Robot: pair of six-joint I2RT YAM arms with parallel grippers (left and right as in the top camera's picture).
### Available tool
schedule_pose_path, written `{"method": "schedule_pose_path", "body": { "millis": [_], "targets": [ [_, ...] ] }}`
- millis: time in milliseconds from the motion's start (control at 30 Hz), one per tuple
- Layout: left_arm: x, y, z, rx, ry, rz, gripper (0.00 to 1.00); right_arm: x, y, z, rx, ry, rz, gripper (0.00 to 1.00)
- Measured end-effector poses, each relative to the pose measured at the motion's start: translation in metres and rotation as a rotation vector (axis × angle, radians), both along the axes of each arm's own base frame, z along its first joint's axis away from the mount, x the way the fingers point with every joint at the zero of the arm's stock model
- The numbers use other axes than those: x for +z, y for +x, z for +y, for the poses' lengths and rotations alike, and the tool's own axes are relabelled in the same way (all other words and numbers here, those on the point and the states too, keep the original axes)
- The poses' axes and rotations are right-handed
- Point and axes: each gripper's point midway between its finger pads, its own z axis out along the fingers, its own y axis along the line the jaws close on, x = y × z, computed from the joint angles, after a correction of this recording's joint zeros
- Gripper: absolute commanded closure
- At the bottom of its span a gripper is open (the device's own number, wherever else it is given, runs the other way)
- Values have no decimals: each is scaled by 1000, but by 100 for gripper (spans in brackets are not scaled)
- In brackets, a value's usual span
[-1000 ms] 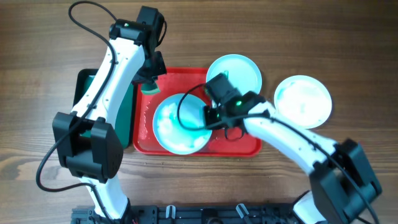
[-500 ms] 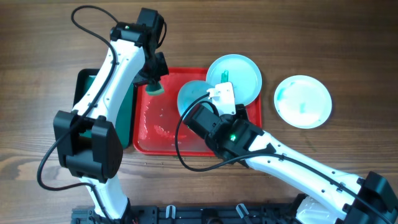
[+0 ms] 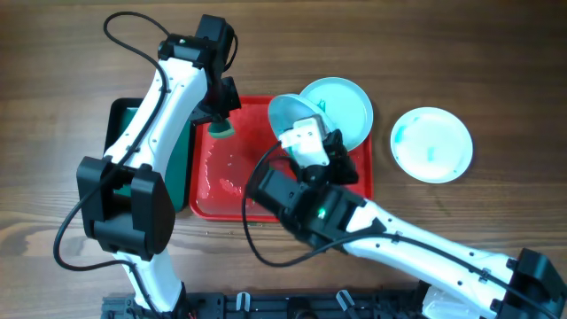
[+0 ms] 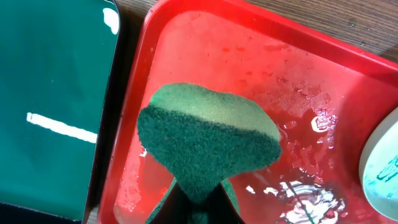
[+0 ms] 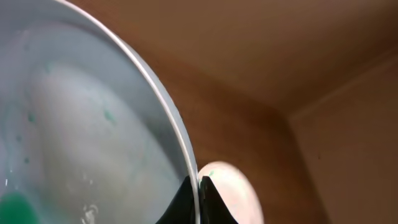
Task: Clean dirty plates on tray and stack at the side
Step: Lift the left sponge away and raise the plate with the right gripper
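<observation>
— Where is the left pincer [image 4: 198, 199]?
— Over the left end of the wet red tray [image 3: 213, 199], near the dark green tray [image 3: 120, 133], pinching a green sponge [image 4: 208, 143].
— And the right pincer [image 5: 199, 191]?
— Clamped on the rim of a pale cyan plate [image 3: 291, 115], held tilted above the tray. A second cyan plate [image 3: 350, 102] overlaps its far right corner. A whitish plate [image 3: 431, 144] lies apart on the surface [image 3: 496, 71].
</observation>
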Motion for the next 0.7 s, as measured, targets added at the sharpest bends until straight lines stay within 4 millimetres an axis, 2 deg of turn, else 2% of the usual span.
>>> {"method": "schedule_pose_path", "body": {
  "millis": [267,433,700],
  "targets": [
    [0,1,0,0,-1,-3,96,47,-14,33,47,-94,-191,96],
    [0,1,0,0,-1,-3,96,56,-14,37,53,-148,-199,96],
    [0,2,0,0,-2,-6,96,57,-14,37,57,-204,-185,96]
  ]
}}
